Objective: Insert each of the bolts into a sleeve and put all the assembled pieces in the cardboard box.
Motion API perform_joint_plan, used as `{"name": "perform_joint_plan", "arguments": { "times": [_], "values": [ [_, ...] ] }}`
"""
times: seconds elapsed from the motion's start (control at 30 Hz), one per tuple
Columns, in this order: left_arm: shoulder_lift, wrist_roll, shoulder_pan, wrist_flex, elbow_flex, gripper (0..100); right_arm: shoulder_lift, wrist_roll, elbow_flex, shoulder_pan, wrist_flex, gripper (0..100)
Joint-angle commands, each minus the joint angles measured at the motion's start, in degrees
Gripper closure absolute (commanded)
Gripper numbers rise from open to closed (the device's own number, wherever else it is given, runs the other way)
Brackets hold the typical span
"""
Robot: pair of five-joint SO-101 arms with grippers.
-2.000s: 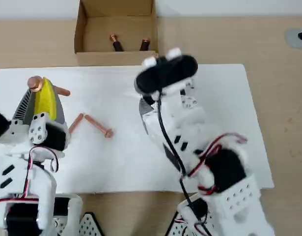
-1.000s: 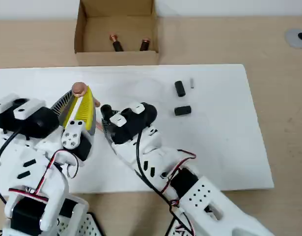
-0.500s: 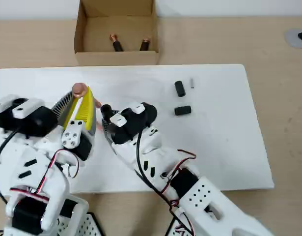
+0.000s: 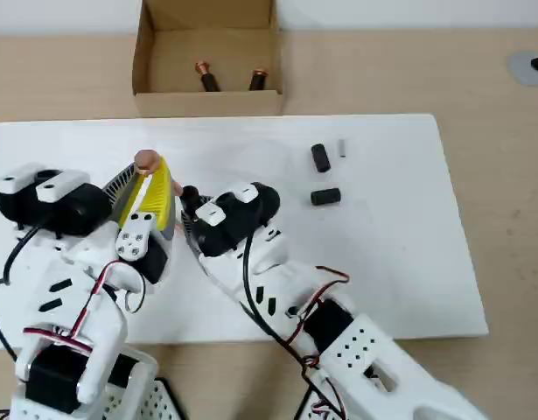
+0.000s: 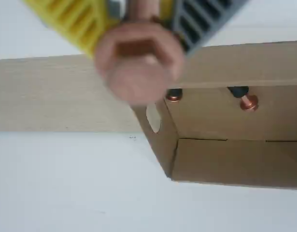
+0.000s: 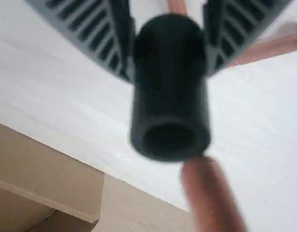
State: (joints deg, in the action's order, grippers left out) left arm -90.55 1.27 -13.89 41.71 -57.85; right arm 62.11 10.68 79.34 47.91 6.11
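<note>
My left gripper (image 4: 147, 178), with one yellow and one grey finger, is shut on a copper bolt (image 4: 146, 161) whose hexagonal head (image 5: 138, 60) faces the left wrist camera. Just to its right, my right gripper (image 4: 192, 205) is shut on a black sleeve (image 4: 188, 196). In the right wrist view the sleeve's open end (image 6: 169, 138) faces the camera, and the held bolt's shaft (image 6: 210, 197) lies close beside it, outside the hole. The cardboard box (image 4: 151, 63) at the far edge holds two assembled pieces (image 4: 205, 76) (image 4: 257, 80).
Two loose black sleeves (image 4: 320, 157) (image 4: 325, 197) lie on the white mat (image 4: 400, 262), right of both arms, with a small grey pin (image 4: 342, 148) by them. Loose copper bolts (image 6: 269, 47) lie on the mat behind the held sleeve. The box's near wall (image 5: 235, 162) stands ahead.
The right arm swung left across the mat, carrying the sleeve toward the left gripper. The left arm moved right with the bolt and has edged a little closer in the last half second.
</note>
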Motion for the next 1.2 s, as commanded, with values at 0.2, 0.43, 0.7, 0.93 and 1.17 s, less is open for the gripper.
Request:
{"name": "perform_joint_plan", "arguments": {
  "times": [0.2,0.43,0.7,0.93,1.17],
  "values": [
    [0.04,0.00,-5.80,-0.35,0.18,99,1.80,-0.79,-0.75,4.62,-1.85,98.9],
    [0.04,-0.97,2.37,0.00,0.62,99,1.89,-0.79,-0.66,4.53,-1.76,98.9],
    [-0.04,-0.09,2.29,6.15,3.78,99,1.98,-0.79,-0.66,4.44,-1.85,98.9],
    [-0.04,0.97,-1.85,8.09,4.13,99,2.07,-0.79,-0.66,4.44,-1.85,98.9],
    [-0.04,0.97,-1.67,8.00,4.04,99,2.07,-0.79,-0.66,4.44,-1.85,98.9]
  ]
}}
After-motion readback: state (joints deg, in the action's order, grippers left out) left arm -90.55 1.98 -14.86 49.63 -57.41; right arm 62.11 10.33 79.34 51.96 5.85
